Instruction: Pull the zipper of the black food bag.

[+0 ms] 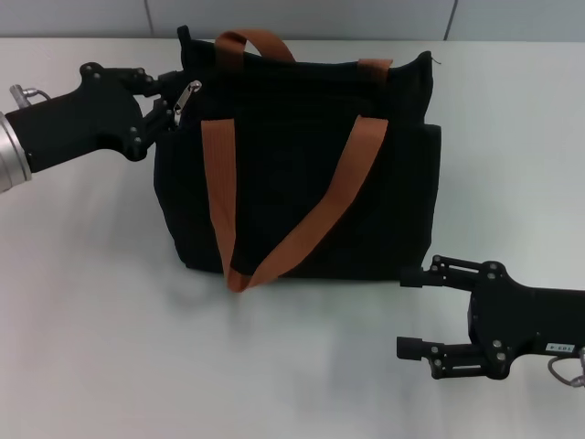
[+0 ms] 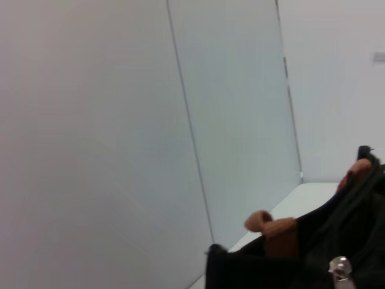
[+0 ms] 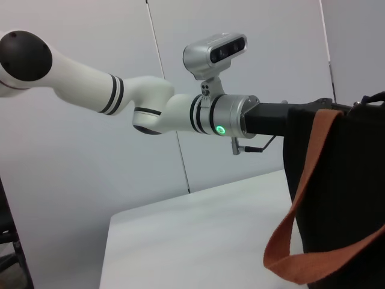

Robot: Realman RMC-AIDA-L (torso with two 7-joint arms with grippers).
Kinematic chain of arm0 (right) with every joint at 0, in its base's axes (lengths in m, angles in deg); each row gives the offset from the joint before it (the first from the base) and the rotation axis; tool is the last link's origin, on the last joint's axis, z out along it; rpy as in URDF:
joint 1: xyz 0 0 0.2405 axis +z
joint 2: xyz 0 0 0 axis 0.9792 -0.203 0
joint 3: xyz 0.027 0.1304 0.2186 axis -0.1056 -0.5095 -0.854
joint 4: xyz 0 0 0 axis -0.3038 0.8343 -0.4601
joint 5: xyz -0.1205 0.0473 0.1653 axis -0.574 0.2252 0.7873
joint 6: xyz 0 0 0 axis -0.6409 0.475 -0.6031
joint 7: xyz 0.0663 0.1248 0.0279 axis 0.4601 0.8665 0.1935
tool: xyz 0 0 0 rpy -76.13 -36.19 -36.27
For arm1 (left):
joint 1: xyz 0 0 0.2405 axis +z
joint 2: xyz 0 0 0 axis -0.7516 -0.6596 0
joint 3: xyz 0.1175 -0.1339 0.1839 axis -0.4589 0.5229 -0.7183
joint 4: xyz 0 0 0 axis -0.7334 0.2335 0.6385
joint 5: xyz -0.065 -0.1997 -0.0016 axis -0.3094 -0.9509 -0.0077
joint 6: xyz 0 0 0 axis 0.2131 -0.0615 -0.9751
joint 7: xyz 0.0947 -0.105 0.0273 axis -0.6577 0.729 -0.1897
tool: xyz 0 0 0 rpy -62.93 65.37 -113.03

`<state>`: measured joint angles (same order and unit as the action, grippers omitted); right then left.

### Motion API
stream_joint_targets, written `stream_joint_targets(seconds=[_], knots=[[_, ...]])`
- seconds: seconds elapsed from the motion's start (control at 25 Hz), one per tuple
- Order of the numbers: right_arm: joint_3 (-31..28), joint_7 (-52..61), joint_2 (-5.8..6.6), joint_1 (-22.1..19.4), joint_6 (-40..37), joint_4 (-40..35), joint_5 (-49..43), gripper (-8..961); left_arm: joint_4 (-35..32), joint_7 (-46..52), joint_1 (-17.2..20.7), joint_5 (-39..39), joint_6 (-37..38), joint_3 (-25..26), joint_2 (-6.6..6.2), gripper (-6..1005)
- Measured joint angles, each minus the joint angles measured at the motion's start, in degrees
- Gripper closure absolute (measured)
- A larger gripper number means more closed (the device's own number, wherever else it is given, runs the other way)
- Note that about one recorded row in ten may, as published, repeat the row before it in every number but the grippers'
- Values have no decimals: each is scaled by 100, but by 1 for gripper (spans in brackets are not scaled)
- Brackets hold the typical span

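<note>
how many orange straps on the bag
2: one strap hangs down the near face of the black food bag, the other strap arches over its top rear edge.

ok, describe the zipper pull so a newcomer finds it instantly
Start at the big black food bag in the middle of the table. Go to its top corner on the robot's left, where the left pincer sits. The zipper is the small silver tab there, unlike the orange-brown straps.

black food bag [image 1: 302,165]: plain black fabric | handles [image 1: 315,219]: orange-brown webbing | zipper [image 1: 189,94]: silver metal tab | left gripper [image 1: 164,101]: black | right gripper [image 1: 416,311]: black | left arm [image 3: 120,99]: white, black rings, silver wrist, green light | table [image 1: 91,302]: plain white
</note>
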<state>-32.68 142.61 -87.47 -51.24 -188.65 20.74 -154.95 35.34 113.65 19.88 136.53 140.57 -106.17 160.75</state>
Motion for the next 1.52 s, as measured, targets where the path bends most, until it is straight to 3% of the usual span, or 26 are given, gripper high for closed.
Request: stream_joint_targets(seconds=[0.04, 0.2, 0.32, 0.56, 0.64, 0.8, 1.0, 1.04, 1.28, 1.52], knots=[[-21, 5, -3, 4, 0, 0, 0, 139, 0, -72, 22, -15, 124, 5, 7, 737], [-38, 20, -13, 10, -63, 25, 162, 140, -10, -201, 76, -78, 250, 10, 36, 871], [-40, 247, -21, 29, -682, 44, 765, 141, -41, -295, 135, -156, 302, 18, 92, 972], [-41, 1380, 4, 250, -1248, -18, 1470, 143, -52, -524, 258, -484, 439, 40, 137, 977], [-41, 2271, 16, 509, -1256, -142, 1739, 143, -48, -640, 302, -609, 507, 46, 141, 976], [-24, 2798, 27, 858, -1167, -212, 1805, 144, -47, -706, 327, -659, 550, 48, 144, 975], [23, 3643, 33, 1489, -672, -363, 1811, 147, -65, -714, 317, -669, 563, 50, 145, 973], [72, 4063, 13, 1705, -291, -482, 1788, 150, -65, -716, 304, -671, 561, 50, 145, 973], [759, 4945, -3, 2185, 711, -754, 1778, 163, -62, -718, 271, -694, 549, 48, 146, 971], [1173, 5197, -10, 2467, 1066, -801, 1784, 177, -64, -693, 260, -765, 564, 46, 151, 969]])
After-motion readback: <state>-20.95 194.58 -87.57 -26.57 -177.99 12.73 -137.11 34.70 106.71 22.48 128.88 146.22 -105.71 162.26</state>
